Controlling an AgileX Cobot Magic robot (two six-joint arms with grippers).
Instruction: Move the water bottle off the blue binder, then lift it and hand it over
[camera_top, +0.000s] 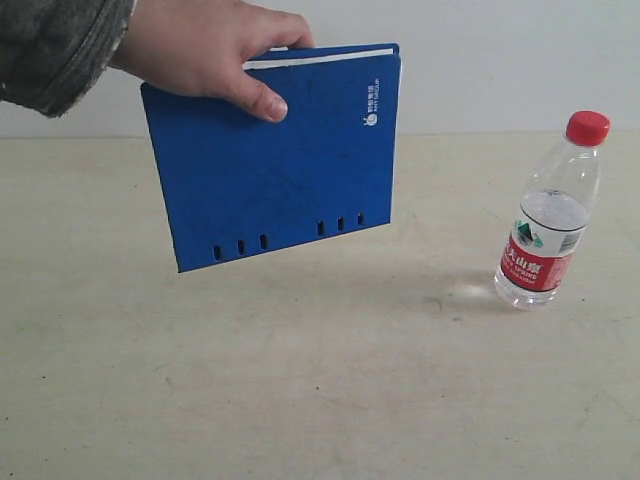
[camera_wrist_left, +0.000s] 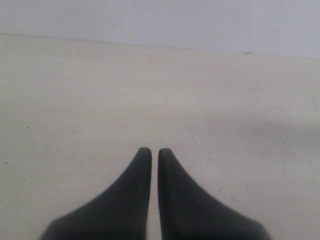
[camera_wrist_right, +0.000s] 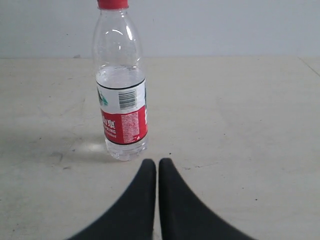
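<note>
Exterior view: the blue binder (camera_top: 280, 160) is off the bench (camera_top: 300, 400), held in the air and slightly tilted by a person's hand (camera_top: 215, 50) that grips its upper edge, thumb on the cover. The water bottle (camera_top: 550, 225) stands upright on the bench, well apart from the binder on the right side, with its red cap (camera_top: 588, 127) on. Neither arm appears in this view.

In the right wrist view the right jaws are pressed together with only a thin slit between them and hold nothing; the water bottle (camera_wrist_right: 121, 100) stands near, ahead of their tips and a little to one side. The left jaws are likewise pressed together and empty, over bare bench.

With the bottle off the binder and the binder in the person's hand, the handover looks done. The sensible thing now is to keep both arms low and back, away from the hand. The right arm should avoid any forward drift, since the light, partly filled bottle would tip easily. Nothing else crowds the bench.
</note>
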